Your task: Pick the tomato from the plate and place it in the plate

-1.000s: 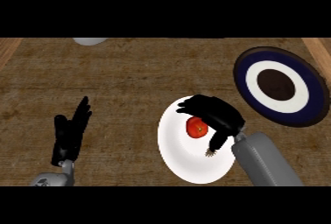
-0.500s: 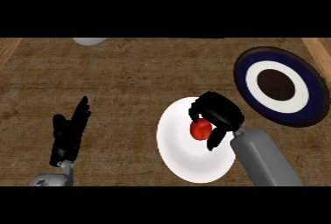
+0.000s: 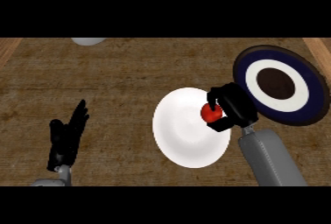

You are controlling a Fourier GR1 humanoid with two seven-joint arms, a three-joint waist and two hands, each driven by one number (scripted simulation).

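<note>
A red tomato (image 3: 211, 113) sits in my right hand (image 3: 234, 106), whose fingers and thumb curl round it above the right edge of the white plate (image 3: 184, 129). Just to the right lies a dark blue plate (image 3: 309, 94) with a white ring and a brown centre. My left hand (image 3: 66, 138) rests open at the lower left, fingers up, holding nothing.
The brown wooden counter (image 3: 116, 78) stretches across the view. A pale round object (image 3: 89, 41) shows partly at the top edge, left of centre. Lighter wooden edges show in the top corners.
My right hand has closed round the tomato and carried it from the white plate's middle toward its right edge, nearer the blue plate. The left hand has stayed still.
</note>
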